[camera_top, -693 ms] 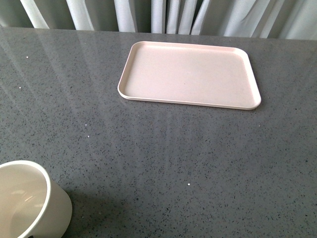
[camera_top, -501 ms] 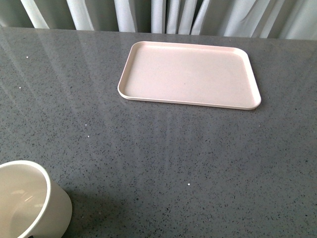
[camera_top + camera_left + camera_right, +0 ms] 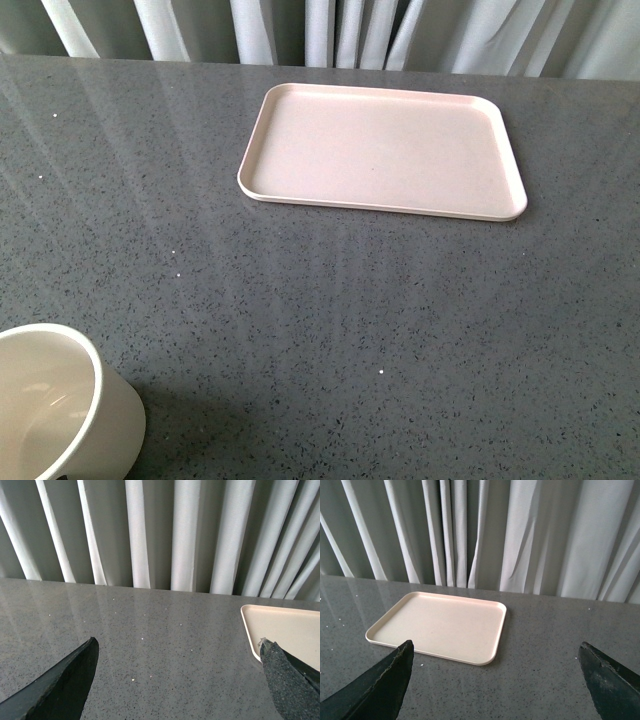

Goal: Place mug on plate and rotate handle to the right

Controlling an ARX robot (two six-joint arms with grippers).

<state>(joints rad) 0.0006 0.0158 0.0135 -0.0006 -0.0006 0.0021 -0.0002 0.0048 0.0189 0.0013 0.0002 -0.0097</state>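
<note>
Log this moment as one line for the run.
mug on table, not on plate | handle not visible | left hand open, empty | right hand open, empty

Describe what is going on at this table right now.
Nothing is being handled yet. The mug sits on the grey table at the near left, apart from the empty pink plate farther back. The left hand and right hand are both open, holding nothing, above the table.

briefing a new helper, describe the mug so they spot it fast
On the grey speckled tabletop, look nearest the robot, on its left, far from the pale pink rectangular tray. The cream-white ceramic mug stands mouth up: the only round, deep thing.
</note>
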